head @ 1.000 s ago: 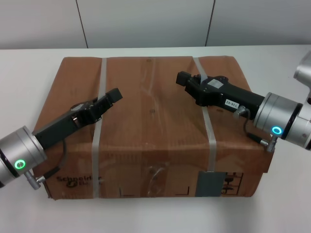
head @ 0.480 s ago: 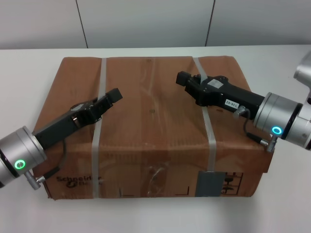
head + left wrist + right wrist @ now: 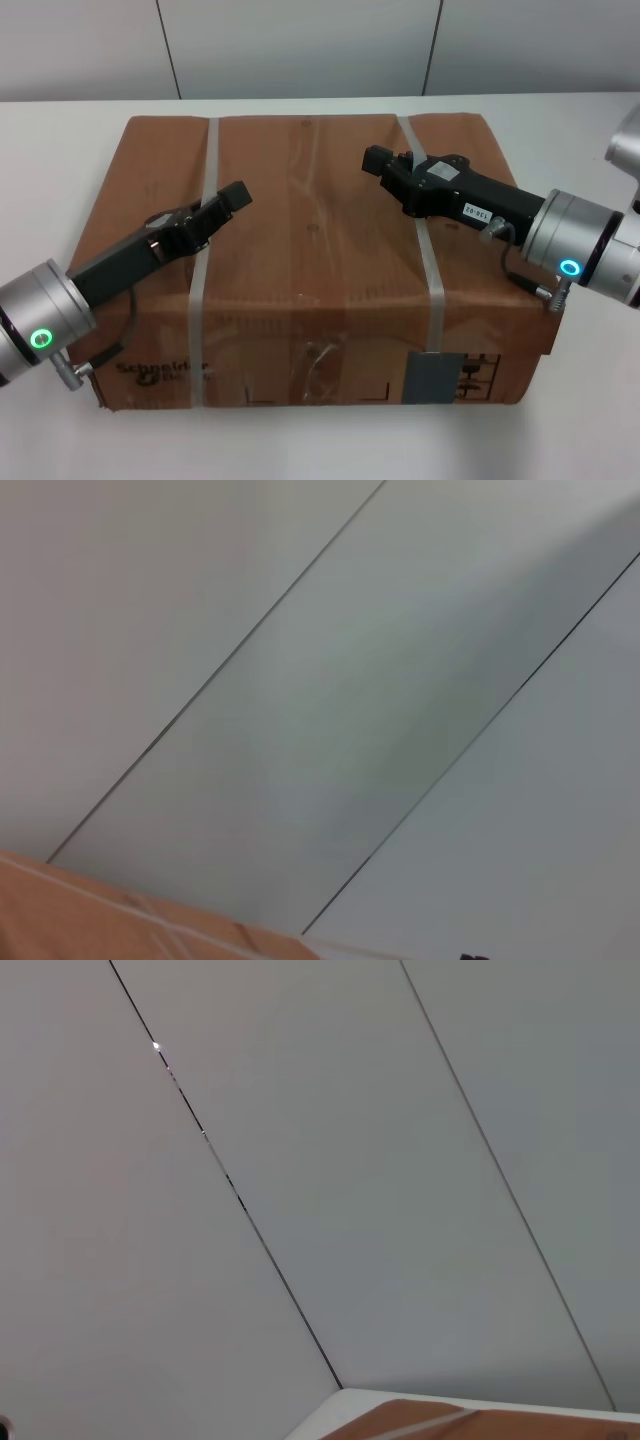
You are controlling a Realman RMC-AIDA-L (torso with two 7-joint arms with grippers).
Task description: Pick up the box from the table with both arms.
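Note:
The large flat brown cardboard box (image 3: pixel 310 250) lies on the white table (image 3: pixel 60 150), with two pale straps (image 3: pixel 203 270) across it and a grey label (image 3: pixel 432 378) on its near side. My left gripper (image 3: pixel 237 193) hovers over the box top near the left strap, its fingers together with no gap showing. My right gripper (image 3: pixel 374 160) hovers over the box top by the right strap, also closed and empty. Both point inward toward the box's middle. A corner of the box shows in the left wrist view (image 3: pixel 90 910) and in the right wrist view (image 3: pixel 480 1422).
A pale panelled wall (image 3: pixel 300 45) stands behind the table. White tabletop shows on both sides of the box and in front of it. Both wrist views mostly show the wall.

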